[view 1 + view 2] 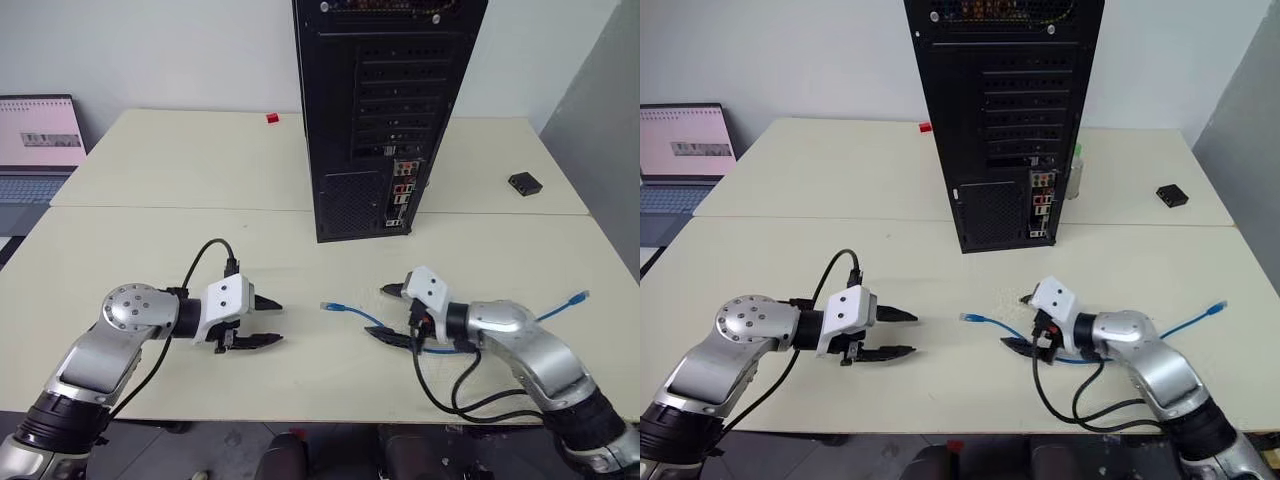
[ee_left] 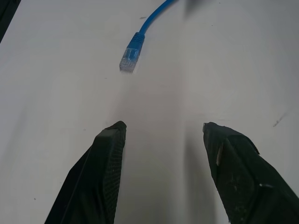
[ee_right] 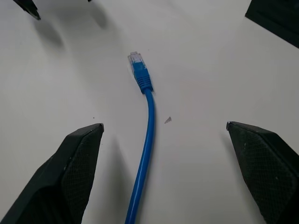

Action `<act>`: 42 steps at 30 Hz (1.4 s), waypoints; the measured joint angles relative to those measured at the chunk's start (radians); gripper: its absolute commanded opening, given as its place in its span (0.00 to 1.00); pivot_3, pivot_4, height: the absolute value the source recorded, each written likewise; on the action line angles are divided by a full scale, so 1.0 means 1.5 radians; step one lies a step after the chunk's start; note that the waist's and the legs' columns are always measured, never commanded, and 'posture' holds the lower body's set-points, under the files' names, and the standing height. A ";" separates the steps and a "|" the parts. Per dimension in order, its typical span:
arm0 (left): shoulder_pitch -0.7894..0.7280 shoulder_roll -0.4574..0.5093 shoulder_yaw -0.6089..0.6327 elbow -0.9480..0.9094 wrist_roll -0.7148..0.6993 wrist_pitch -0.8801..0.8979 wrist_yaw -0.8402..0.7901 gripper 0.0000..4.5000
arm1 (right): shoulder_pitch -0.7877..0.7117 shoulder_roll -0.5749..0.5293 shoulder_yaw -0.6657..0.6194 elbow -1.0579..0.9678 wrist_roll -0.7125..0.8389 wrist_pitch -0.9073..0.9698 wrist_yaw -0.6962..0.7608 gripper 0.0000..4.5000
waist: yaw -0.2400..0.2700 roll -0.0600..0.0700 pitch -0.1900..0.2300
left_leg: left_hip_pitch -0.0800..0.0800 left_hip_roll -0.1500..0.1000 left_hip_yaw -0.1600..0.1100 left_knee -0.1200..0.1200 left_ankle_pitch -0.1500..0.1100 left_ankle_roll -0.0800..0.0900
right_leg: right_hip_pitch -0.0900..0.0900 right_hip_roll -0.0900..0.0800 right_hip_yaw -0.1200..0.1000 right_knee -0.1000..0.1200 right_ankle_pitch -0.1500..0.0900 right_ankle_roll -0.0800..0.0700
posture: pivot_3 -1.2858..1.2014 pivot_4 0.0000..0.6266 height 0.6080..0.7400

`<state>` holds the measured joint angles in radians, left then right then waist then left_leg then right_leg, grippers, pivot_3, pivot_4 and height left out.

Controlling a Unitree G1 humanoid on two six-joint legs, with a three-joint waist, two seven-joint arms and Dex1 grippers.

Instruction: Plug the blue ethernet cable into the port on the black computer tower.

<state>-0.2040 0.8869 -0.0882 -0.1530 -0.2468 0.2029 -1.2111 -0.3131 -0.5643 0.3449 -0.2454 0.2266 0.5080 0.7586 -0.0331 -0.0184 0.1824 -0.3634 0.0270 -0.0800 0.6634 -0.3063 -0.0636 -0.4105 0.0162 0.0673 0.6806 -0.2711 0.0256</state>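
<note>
Blue ethernet cable, one, lies between two spread, empty grippers, left gripper and right gripper.

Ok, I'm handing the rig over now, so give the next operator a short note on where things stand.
Left gripper: open, empty, pointing at the cable's near plug.
Right gripper: wide open, straddling the cable, not gripping it.
Cable lies loose on the table before the tower; far plug at right.
Done: nothing held or plugged.
Left: grasp a plug, insert it into the port.
</note>
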 measured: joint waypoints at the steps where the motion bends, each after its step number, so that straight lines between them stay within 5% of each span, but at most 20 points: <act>1: 0.000 0.000 -0.002 0.001 0.001 -0.002 0.000 0.62 | -0.007 0.009 0.009 0.013 -0.010 -0.005 -0.001 0.99 | 0.000 0.000 0.000 | 0.000 0.000 0.000 0.000 0.000 0.000 | 0.000 0.000 0.000 0.000 0.000 0.000 | 0.52 0.24 1.00; 5: 0.000 -0.007 -0.004 0.002 0.005 -0.013 0.001 0.62 | -0.023 0.050 0.041 0.054 -0.049 -0.027 -0.010 0.89 | 0.000 0.000 0.000 | 0.000 0.000 0.000 0.000 0.000 0.000 | 0.000 0.000 0.000 0.000 0.000 0.000 | 0.52 0.24 1.00; 21: 0.040 -0.024 -0.003 -0.032 0.004 -0.009 0.033 0.62 | -0.005 0.071 0.062 0.021 -0.115 -0.035 -0.025 0.01 | 0.000 0.000 0.000 | 0.000 0.000 -0.001 0.000 0.000 0.000 | 0.000 0.000 0.000 0.001 0.000 0.000 | 0.52 0.24 1.00; 42: -0.099 -0.099 -0.068 0.066 0.009 0.002 0.012 0.62 | -0.015 0.073 0.073 -0.115 -0.136 0.061 -0.014 0.01 | -0.001 0.000 0.000 | 0.000 0.000 -0.001 0.000 0.000 0.000 | 0.000 0.000 -0.001 0.001 0.000 0.000 | 0.52 0.24 1.00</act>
<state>-0.3523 0.7385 -0.1908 -0.0533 -0.2337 0.2059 -1.1927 -0.3362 -0.4552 0.4538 -0.4184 0.0229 0.5988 0.7374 -0.0339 -0.0184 0.1823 -0.3633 0.0268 -0.0820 0.6641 -0.3063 -0.0637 -0.4100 0.0163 0.0654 0.6816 -0.2709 0.0255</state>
